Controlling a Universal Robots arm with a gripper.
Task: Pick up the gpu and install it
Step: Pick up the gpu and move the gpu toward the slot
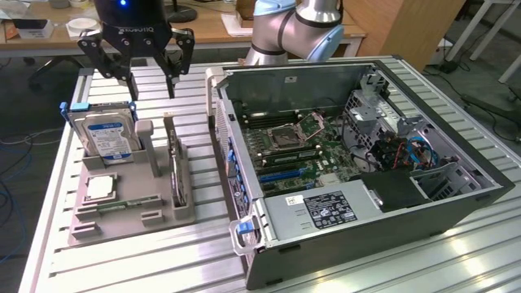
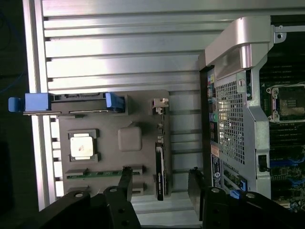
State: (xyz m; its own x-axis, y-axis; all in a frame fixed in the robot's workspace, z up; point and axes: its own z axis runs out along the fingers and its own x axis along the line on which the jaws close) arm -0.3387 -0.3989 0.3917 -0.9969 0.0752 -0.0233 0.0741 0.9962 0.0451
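The gpu (image 1: 173, 165) stands on its long edge in a slot of a grey holder (image 1: 122, 231) on the slatted metal tabletop (image 1: 146, 268). It sits at the side of the holder nearest the open computer case (image 1: 366, 244). From the wrist view the gpu (image 2: 159, 167) appears as a thin dark strip seen edge-on.

The tool (image 1: 153, 94) hangs above the far end of the holder, its black fingers spread wide and holding nothing. It is apart from the card. In the wrist view the two fingers of the tool (image 2: 159, 171) sit on either side of the card's line.

Also in the holder are an upright hard drive (image 1: 104, 137) with a blue and white label, a square processor chip (image 1: 99, 186) lying flat, and a narrow green memory stick (image 1: 122, 204).

The case lies on its side at the exterior view's right of the holder, lid off. Its green motherboard (image 1: 301, 152) and silver power supply (image 1: 326, 210) are exposed.
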